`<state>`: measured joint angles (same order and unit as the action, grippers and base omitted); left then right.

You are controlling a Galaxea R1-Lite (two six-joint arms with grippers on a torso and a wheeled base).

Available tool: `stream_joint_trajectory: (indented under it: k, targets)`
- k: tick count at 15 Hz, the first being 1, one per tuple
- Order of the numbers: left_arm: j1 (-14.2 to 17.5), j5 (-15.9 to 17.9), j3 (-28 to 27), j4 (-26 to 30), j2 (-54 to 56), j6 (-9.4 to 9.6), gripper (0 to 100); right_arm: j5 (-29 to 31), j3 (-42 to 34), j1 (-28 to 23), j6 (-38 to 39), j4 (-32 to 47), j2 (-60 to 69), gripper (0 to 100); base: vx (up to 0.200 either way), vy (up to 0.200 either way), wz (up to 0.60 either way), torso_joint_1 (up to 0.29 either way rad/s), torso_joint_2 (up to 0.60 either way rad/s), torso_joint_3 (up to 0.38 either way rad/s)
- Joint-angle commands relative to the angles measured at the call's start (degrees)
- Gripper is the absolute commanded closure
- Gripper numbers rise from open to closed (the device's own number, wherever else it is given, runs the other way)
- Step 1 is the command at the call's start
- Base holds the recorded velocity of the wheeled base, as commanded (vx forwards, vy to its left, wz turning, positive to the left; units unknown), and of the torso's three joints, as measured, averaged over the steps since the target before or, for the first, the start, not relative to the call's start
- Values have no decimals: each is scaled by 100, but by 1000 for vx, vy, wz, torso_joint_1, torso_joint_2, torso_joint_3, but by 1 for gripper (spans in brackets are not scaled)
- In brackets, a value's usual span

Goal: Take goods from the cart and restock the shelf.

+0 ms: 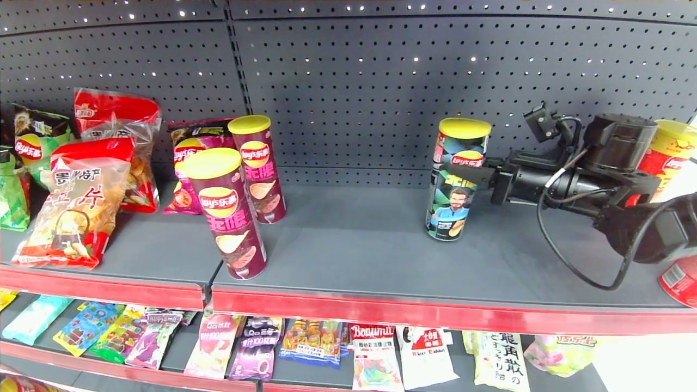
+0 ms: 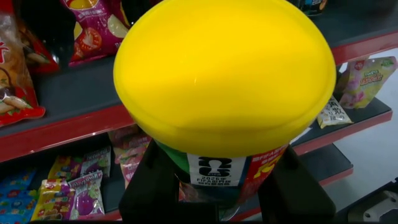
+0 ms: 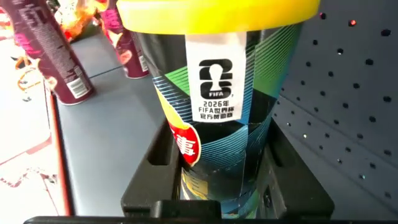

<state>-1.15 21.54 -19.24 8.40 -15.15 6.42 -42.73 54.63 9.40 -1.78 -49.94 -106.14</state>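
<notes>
A dark chips can [image 1: 457,179] with a yellow lid stands upright on the grey shelf [image 1: 354,250], right of the middle. My right gripper [image 1: 460,175] comes in from the right and is shut on the can's middle. In the right wrist view the can [image 3: 217,106] sits between the two fingers [image 3: 152,171], with the gripper [image 3: 217,180] around the middle of its body. In front of the shelf, my left gripper [image 2: 221,190] is shut on a second can [image 2: 224,74], whose wide yellow lid hides most of its body.
Two purple cans [image 1: 226,212] [image 1: 258,169] stand left of the middle, with snack bags [image 1: 81,201] farther left. A red can [image 1: 667,155] stands behind my right arm and another [image 1: 680,280] lies at the right edge. Bare shelf lies between the purple cans and the dark can.
</notes>
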Motion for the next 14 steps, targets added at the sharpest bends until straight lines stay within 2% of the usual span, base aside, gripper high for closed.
stream_joint_trajectory:
  k: [1,6,10,14]
  targets:
    - [0,8,-1,4,-5,8,100,124,-541,80,-94,-15,674,100,0,0,0,0,0,0]
    - [9,96,8,4,-5,8,100,142,-1508,176,-174,-956,929,100,0,0,0,0,0,0]
    - [9,87,8,4,12,8,100,212,-1965,440,-182,-1562,876,100,0,0,0,0,0,0]
    - [9,87,8,13,39,8,100,423,-2299,677,-218,-1668,902,100,0,0,0,0,0,0]
